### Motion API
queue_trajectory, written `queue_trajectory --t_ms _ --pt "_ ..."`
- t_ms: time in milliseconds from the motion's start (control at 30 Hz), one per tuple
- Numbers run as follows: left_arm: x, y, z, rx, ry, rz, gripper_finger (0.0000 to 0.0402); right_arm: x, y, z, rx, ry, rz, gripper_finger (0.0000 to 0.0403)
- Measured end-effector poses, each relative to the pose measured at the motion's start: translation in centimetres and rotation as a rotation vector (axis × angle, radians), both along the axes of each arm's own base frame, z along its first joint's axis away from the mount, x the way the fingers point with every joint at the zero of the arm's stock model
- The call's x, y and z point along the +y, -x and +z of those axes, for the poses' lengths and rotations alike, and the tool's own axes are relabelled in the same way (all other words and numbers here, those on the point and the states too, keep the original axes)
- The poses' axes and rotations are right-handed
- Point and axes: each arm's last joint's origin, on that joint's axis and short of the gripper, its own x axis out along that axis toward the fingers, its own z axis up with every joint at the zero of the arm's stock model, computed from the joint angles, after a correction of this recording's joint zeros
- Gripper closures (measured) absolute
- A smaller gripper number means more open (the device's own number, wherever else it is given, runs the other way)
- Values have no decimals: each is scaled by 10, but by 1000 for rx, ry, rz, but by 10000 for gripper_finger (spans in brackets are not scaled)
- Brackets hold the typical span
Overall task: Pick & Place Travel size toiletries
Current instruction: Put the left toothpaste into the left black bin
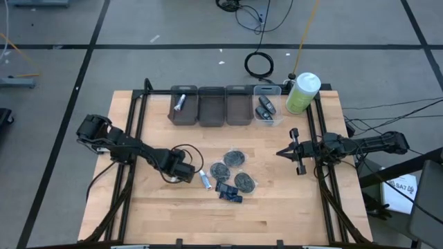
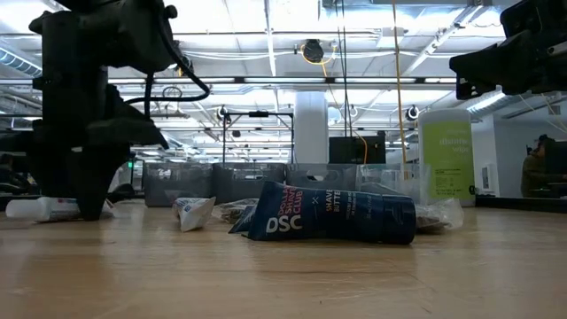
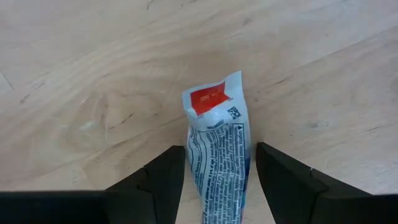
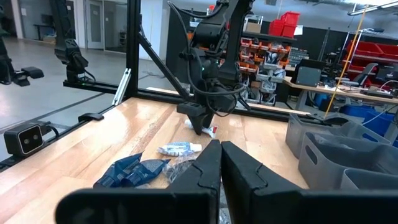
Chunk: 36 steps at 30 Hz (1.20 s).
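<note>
My left gripper [image 3: 221, 155] is open and points down at the table's middle left [image 1: 185, 171]. Its fingers stand on either side of a white-and-blue tube [image 3: 217, 149] with a red end, which lies flat on the wood [image 4: 210, 130]. I see a gap at one finger and cannot tell whether the other touches. A second tube [image 1: 205, 180] lies just to the right. Next to it are three round dark discs [image 1: 236, 158] and dark blue packets [image 1: 228, 190]. My right gripper [image 1: 280, 152] is shut and hovers level at the right side, touching nothing.
A row of dark bins [image 1: 211, 107] stands along the far edge; the leftmost one holds a tube [image 1: 178, 102]. A clear bin [image 1: 266, 111] beside them holds dark oval pieces. A big green bottle with a white cap [image 1: 302, 92] stands at the far right corner. Black frame rails [image 1: 135, 124] run down both sides.
</note>
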Motion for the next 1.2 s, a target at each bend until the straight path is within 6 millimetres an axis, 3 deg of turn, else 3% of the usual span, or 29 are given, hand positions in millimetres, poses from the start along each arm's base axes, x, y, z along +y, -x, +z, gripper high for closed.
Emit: queue_trajectory --t_ms 500,933,1067,1200 --pt "2 -1 0 6 3 -77 210 0 0 0 2 0 0 399" --pt "2 -3 -1 -26 -23 -79 355 0 0 0 2 0 0 399" --pt "3 -4 -1 -40 -33 -80 367 0 0 0 2 0 0 399" --pt "2 -5 -1 -48 -33 -92 352 0 0 0 2 0 0 399"
